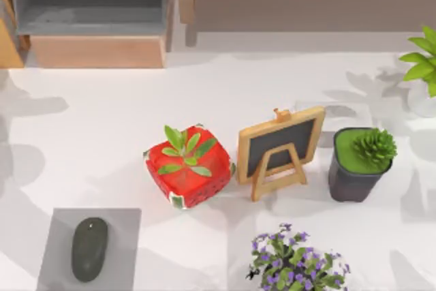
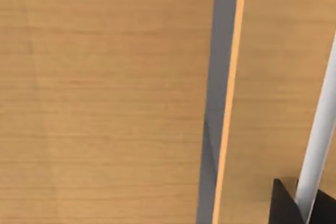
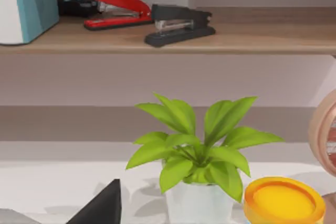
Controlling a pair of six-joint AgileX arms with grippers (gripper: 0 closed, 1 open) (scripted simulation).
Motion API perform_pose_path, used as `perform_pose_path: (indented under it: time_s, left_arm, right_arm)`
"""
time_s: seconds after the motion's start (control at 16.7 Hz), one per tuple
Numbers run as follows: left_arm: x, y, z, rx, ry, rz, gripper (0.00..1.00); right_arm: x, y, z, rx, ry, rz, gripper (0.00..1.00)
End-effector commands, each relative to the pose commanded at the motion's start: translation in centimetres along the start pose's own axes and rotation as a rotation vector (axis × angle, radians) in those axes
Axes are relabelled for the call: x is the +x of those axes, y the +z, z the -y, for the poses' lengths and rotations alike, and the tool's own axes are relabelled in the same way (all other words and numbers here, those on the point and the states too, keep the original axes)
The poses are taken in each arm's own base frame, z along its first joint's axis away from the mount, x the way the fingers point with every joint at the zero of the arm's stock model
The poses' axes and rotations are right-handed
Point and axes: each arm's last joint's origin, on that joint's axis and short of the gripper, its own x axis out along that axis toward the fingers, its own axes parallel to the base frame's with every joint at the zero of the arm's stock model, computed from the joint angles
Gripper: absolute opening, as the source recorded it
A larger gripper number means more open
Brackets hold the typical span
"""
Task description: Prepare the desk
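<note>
The desk (image 1: 88,134) is a broad white tabletop. On it stand a red strawberry-patterned pot with a green sprout (image 1: 189,166), a small chalkboard easel (image 1: 279,148), a dark pot with a succulent (image 1: 360,161) and a purple-flowered plant (image 1: 296,264). At the front left a dark mouse (image 1: 89,248) lies on a grey mat (image 1: 122,226). A dark part of my left gripper (image 2: 286,205) shows close against a wooden panel (image 2: 105,98). A dark part of my right gripper (image 3: 102,205) shows low over the desk, facing a leafy plant in a white pot (image 3: 197,156).
A wooden shelf (image 3: 236,35) at the back carries a red stapler (image 3: 115,8), a black stapler (image 3: 178,23) and a teal-and-white box (image 3: 26,3). An orange-lidded jar (image 3: 283,200) stands beside the leafy plant (image 1: 422,66). A grey-and-wood cabinet (image 1: 88,18) is at the back left.
</note>
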Motion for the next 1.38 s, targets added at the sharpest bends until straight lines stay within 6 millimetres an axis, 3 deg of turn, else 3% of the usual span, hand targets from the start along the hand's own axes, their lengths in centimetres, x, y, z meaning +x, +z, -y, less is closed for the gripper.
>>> perform_pose_path:
  time_s: [0.24,0.54,1.32,1.38]
  left_arm:
    - [3.3,0.4,-0.3,0.000,0.004,-0.002,0.00]
    - [3.7,0.5,-0.2,-0.002,-0.001,-0.002,0.00]
    - [3.7,0.5,-0.2,-0.002,-0.001,-0.002,0.98]
    - [3.7,0.5,-0.2,-0.002,-0.001,-0.002,1.00]
  right_arm:
    - [0.0,0.0,0.0,0.000,0.000,0.000,1.00]
    - [0.0,0.0,0.0,0.000,0.000,0.000,1.00]
    - [0.0,0.0,0.0,0.000,0.000,0.000,1.00]
    - [0.0,0.0,0.0,0.000,0.000,0.000,1.00]
